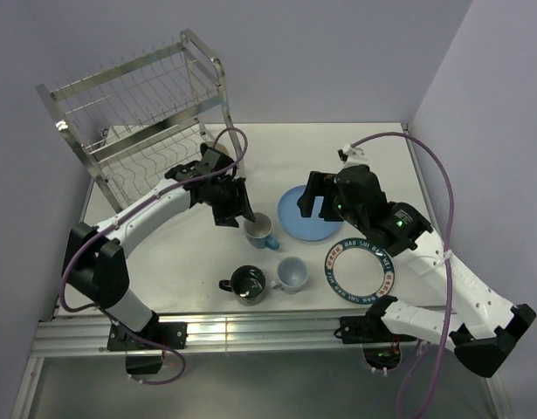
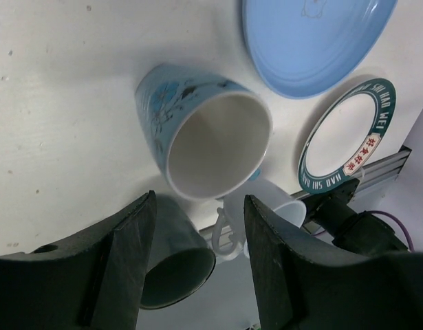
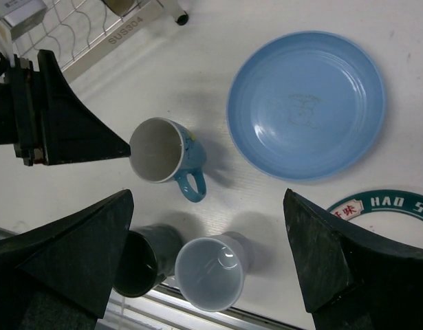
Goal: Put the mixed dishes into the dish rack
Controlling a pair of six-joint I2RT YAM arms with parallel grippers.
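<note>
Grip target: blue glazed ceramic mug (image 2: 211,137) just ahead of open left hand (image 2: 201,206). Likely stiff, slick, chippable; pinch 1 rim wall.

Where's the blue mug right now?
Top view: the blue mug stands mid-table, just left of the blue plate, by the left pincer; dark mug and pale cup sit nearer the bases.

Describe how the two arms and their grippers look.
Both the left arm and the right arm have white tubular links with black joints and bases. A purple cable loops along each. The left gripper and right gripper are black, with broad fingers tapering to points. A small green light glows on the right arm.
</note>
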